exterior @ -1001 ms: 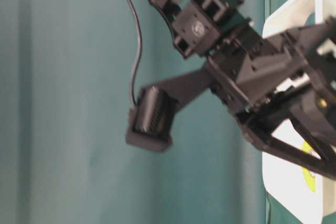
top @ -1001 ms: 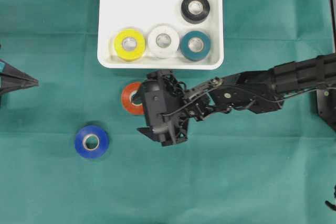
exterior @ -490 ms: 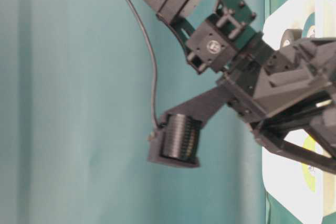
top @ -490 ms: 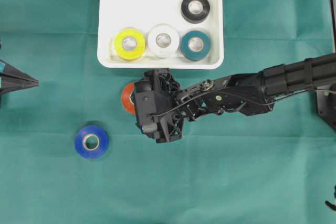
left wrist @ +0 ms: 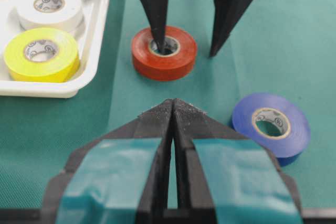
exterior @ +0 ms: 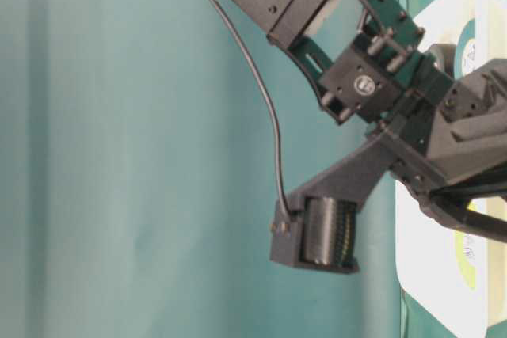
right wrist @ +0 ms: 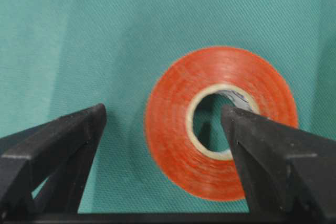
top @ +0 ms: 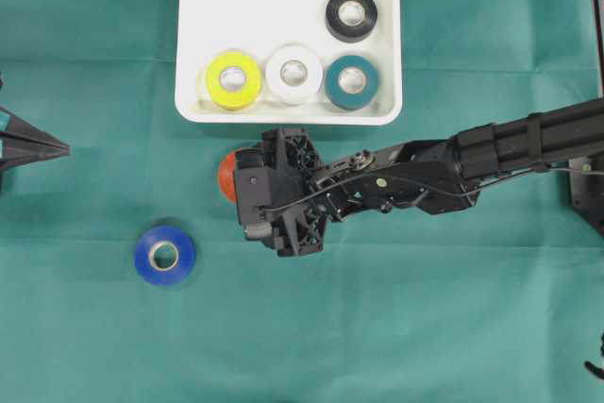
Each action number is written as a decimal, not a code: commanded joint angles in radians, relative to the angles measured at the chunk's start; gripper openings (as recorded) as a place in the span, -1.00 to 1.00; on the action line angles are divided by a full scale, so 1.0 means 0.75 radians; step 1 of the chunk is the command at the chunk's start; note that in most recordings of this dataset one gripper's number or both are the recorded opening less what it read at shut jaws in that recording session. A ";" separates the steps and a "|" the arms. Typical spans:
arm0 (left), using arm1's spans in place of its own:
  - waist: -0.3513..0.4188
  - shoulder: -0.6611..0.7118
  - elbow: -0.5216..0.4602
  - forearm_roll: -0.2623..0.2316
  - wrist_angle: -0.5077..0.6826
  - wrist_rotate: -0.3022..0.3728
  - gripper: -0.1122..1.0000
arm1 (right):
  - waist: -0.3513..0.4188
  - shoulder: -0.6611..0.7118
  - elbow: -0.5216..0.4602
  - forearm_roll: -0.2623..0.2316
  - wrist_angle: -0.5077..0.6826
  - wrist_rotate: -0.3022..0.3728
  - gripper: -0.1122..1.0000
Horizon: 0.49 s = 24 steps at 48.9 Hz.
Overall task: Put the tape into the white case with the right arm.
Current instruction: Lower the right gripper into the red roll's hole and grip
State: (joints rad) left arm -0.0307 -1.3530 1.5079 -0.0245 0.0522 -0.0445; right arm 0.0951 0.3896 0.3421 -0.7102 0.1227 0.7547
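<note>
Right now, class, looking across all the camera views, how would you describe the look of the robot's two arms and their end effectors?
The right arm is all black and jointed, with ribbed segments, open lattice housings and thin black cables running along it; its end effector has two long pointed black fingers. The left end effector is also black and pointed, but wears cyan tape bands on both fingers.

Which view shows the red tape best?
Left wrist: the red tape is whole, with one finger of the open right gripper in its core, the other outside. Right wrist shows it close but partly hidden by a finger. Overhead shows only an edge; table-level shows none.
</note>
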 commanded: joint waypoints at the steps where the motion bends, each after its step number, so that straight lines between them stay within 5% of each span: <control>1: 0.004 0.010 -0.016 0.000 -0.004 0.002 -0.79 | 0.004 -0.022 -0.037 0.004 0.041 0.002 0.34; 24: 0.004 0.008 -0.014 -0.002 -0.006 0.002 -0.79 | 0.008 0.029 -0.072 0.004 0.045 0.002 0.27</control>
State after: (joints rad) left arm -0.0307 -1.3530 1.5079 -0.0245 0.0522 -0.0445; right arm 0.1012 0.4172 0.3037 -0.7102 0.1611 0.7563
